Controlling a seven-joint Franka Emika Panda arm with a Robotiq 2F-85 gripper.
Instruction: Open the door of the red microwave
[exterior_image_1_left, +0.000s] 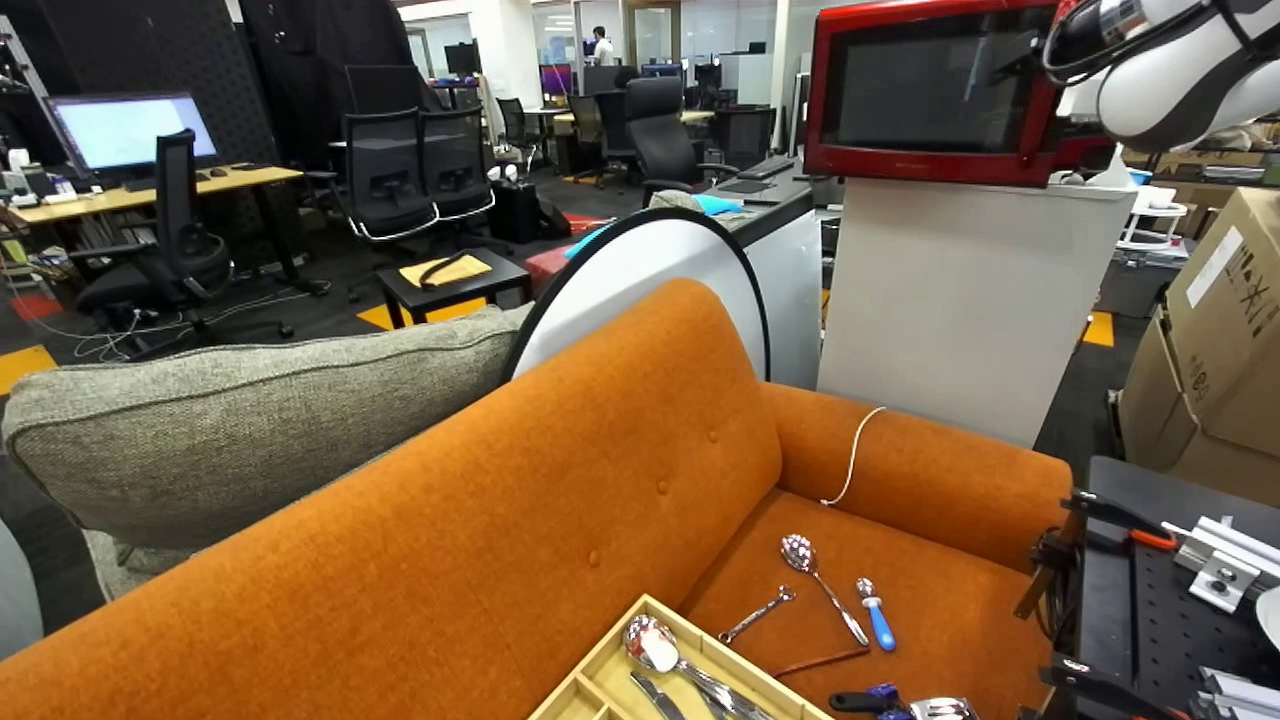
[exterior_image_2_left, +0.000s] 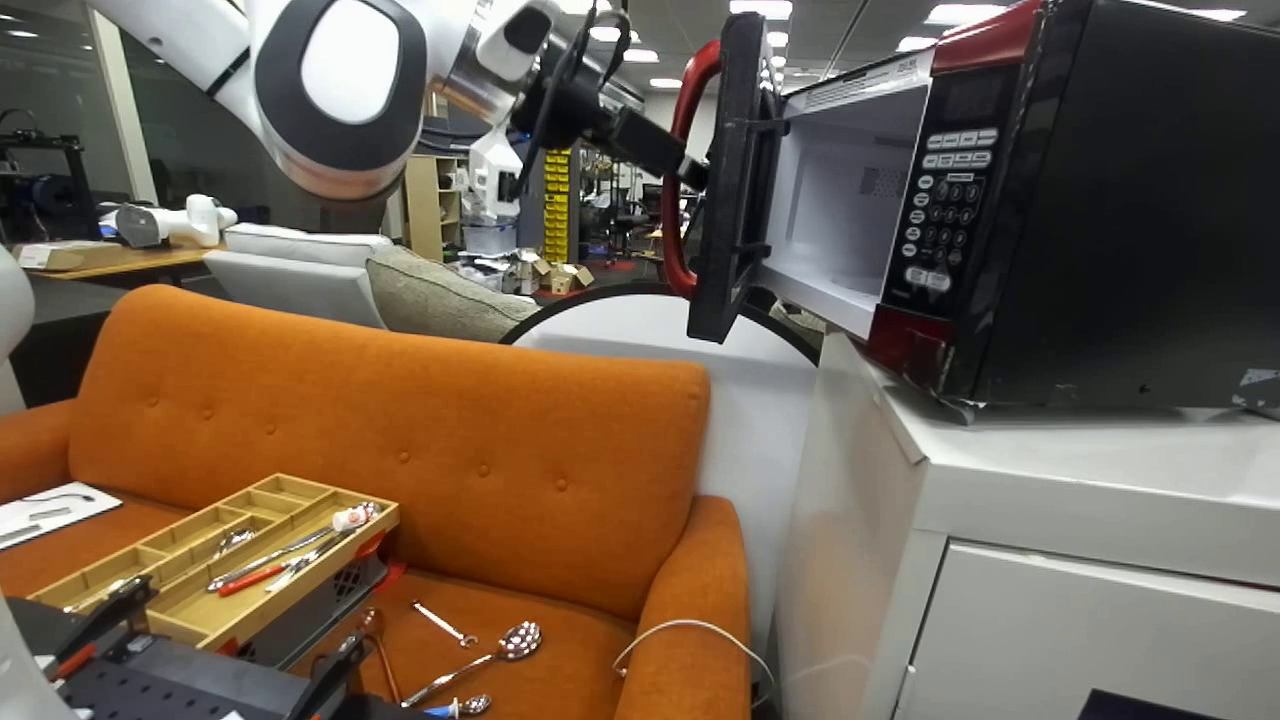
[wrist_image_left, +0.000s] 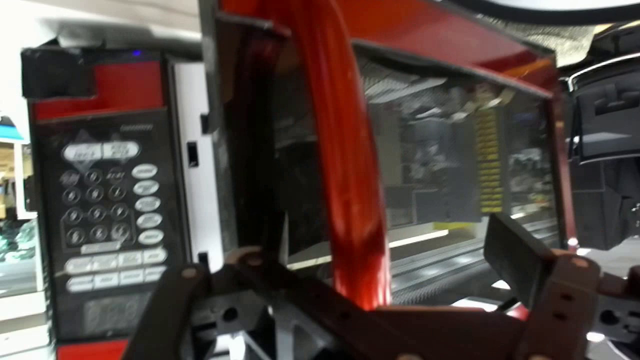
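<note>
In front of the microwave (exterior_image_2_left: 1130, 200), the door (exterior_image_2_left: 738, 200) is seen swung partly open, its free edge apart from the keypad (wrist_image_left: 102, 205). The gripper (wrist_image_left: 389, 227) is spread wide before the microwave, the handle (wrist_image_left: 346, 150) left unclamped between its fingers (wrist_image_left: 517, 257); whether either finger touches it cannot be told. The step in hand is judged to be widening the swing. The handle is best drawn outward from the microwave in an arc, the hinge being taken to lie opposite the keypad, with the gripper turned along with the door so that the fingers neither bind nor slip off.
</note>
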